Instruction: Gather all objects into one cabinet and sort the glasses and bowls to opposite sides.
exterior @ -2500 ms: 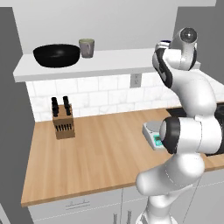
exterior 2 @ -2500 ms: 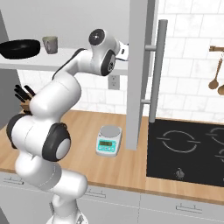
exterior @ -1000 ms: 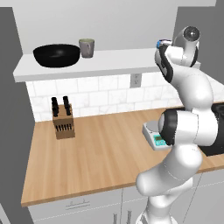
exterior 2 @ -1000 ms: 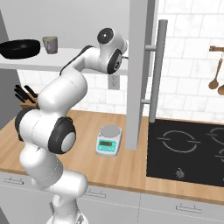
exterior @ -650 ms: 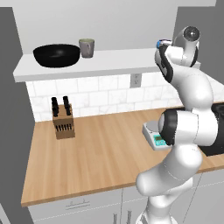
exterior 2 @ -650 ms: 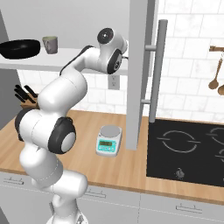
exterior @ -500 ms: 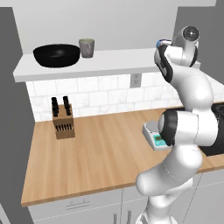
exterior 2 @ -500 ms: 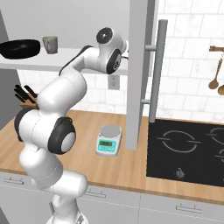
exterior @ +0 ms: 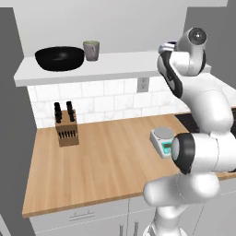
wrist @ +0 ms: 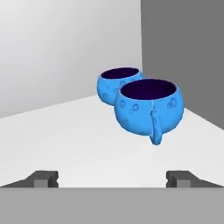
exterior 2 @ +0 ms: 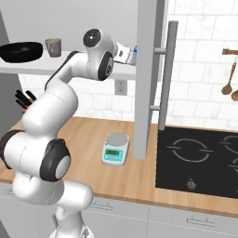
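Two blue mugs, one black bowl, one cup, one knife block, one scale.

White tile backsplash, wood counter, black cooktop, grey drawers.

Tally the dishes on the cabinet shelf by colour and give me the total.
Black: 1, the wide bowl
Grey-beige: 1, the cup
Blue: 2, the near mug and the far mug beside it
Total: 4
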{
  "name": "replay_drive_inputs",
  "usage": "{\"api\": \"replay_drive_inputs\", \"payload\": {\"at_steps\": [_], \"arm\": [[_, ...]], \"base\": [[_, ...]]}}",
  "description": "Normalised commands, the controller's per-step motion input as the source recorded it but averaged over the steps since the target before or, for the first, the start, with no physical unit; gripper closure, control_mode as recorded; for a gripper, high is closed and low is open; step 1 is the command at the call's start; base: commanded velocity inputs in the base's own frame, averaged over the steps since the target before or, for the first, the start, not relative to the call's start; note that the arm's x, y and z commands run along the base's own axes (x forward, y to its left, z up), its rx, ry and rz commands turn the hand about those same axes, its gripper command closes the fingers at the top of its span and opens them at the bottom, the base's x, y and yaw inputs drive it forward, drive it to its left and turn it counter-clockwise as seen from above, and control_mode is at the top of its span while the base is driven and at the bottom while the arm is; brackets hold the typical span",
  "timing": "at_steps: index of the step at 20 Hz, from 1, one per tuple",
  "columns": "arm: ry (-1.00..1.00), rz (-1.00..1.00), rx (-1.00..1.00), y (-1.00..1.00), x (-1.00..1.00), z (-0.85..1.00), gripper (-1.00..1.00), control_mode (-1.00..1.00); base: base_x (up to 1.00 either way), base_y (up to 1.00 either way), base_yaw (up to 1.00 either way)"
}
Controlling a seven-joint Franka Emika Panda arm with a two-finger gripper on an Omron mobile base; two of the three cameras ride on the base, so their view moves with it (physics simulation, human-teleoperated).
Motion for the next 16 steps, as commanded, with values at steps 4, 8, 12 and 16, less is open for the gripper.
{"api": "replay_drive_inputs", "payload": {"at_steps": [4, 8, 12, 16], "arm": [[-0.04, 0.10, 0.00, 0.76, -0.67, 0.00, -1.00, -1.00], [-0.01, 0.21, 0.00, 0.82, -0.23, 0.02, -1.00, -1.00], [0.00, 0.26, 0.00, 0.84, -0.15, 0.15, -1.00, -1.00], [0.00, 0.22, 0.00, 0.72, -0.01, 0.40, -1.00, -1.00]], "base": [[0.00, 0.00, 0.00], [0.00, 0.00, 0.00], [0.00, 0.00, 0.00], [0.00, 0.00, 0.00]]}}
